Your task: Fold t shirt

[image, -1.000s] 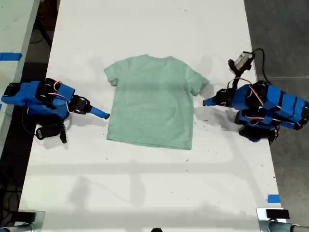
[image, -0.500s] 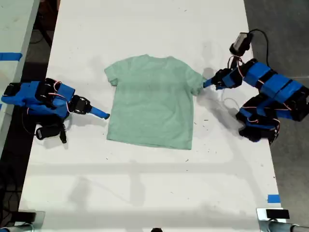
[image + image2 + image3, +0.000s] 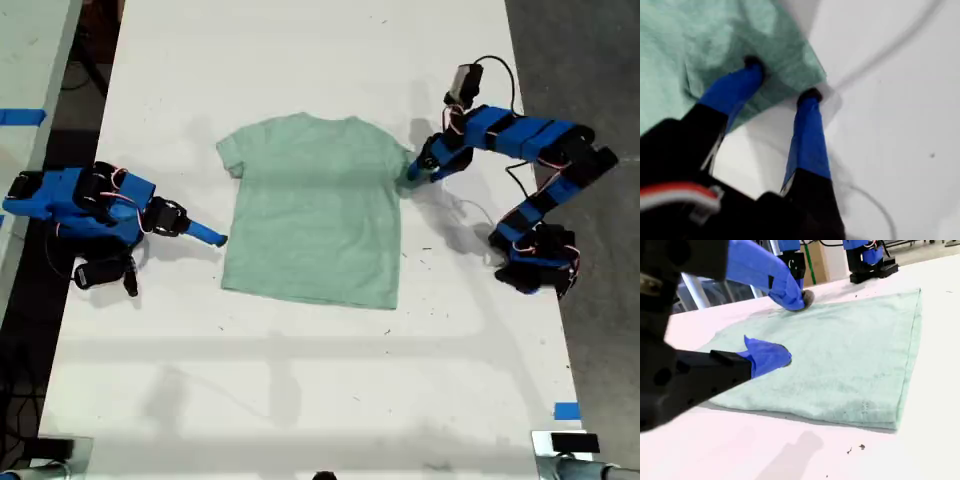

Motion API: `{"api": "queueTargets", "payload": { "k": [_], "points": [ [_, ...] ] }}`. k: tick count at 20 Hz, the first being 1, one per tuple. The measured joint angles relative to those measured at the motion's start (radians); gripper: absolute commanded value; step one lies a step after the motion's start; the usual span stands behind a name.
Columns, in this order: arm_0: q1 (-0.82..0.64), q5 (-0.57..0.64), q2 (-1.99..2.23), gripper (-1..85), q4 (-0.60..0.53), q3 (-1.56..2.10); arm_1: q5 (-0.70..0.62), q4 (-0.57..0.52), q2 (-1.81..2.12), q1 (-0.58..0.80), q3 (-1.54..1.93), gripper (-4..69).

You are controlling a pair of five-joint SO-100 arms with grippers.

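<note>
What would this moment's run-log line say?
shirt: t shirt flat, unfolded | first gripper: jaws open, straddling sleeve edge, exterior view's right | second gripper: open, beside shirt, exterior view's left

The t shirt [image 3: 315, 208] lies flat on the counter [image 3: 300, 380]. My first tool [image 3: 412, 175] is at its sleeve on the exterior view's right. My second tool [image 3: 215, 237] hovers over the counter just off its left edge.

Blue arms [image 3: 520, 135], black joints, red-white wires

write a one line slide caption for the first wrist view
My first gripper stands open over the sleeve edge of the mint green t shirt on the white table.
</note>
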Motion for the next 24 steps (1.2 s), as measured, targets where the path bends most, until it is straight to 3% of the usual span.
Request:
{"api": "queueTargets", "payload": {
  "k": [4, 8, 10, 13, 14, 15, 16, 17, 19, 24],
  "points": [
    [0.000, 0.000, 0.000, 13.3, 0.000, 0.000, 0.000, 0.026, 0.077, -0.044, -0.023, 1.2],
    [0.000, 0.000, 0.000, 13.3, 0.000, 0.000, 0.000, 0.058, 0.198, -0.284, -0.195, 1.2],
    [0.000, 0.000, 0.000, 13.3, 0.000, 0.000, 0.014, 0.011, 0.196, -0.408, -0.235, 1.2],
    [0.000, 0.000, 0.000, 13.2, 0.000, 0.000, 0.034, -0.147, 0.106, -0.535, -0.267, 1.5],
    [0.000, 0.000, 0.000, 13.2, 0.000, 0.000, 0.034, -0.198, 0.054, -0.565, -0.284, 6.7],
    [0.000, 0.000, 0.000, 13.2, 0.000, 0.000, 0.034, -0.222, -0.012, -0.594, -0.328, 21.3],
    [0.000, 0.000, 0.000, 13.2, 0.000, 0.000, 0.034, -0.224, -0.080, -0.615, -0.387, 25.7],
    [0.000, 0.000, 0.000, 13.2, 0.000, 0.000, 0.031, -0.204, -0.147, -0.627, -0.468, 23.6],
    [0.000, 0.000, 0.000, 13.2, 0.000, 0.000, 0.005, -0.101, -0.183, -0.629, -0.600, -0.3],
    [0.000, 0.000, 0.000, 13.2, 0.000, 0.000, -0.003, 0.175, 0.132, -0.561, -0.526, -0.2]
  ]
}}
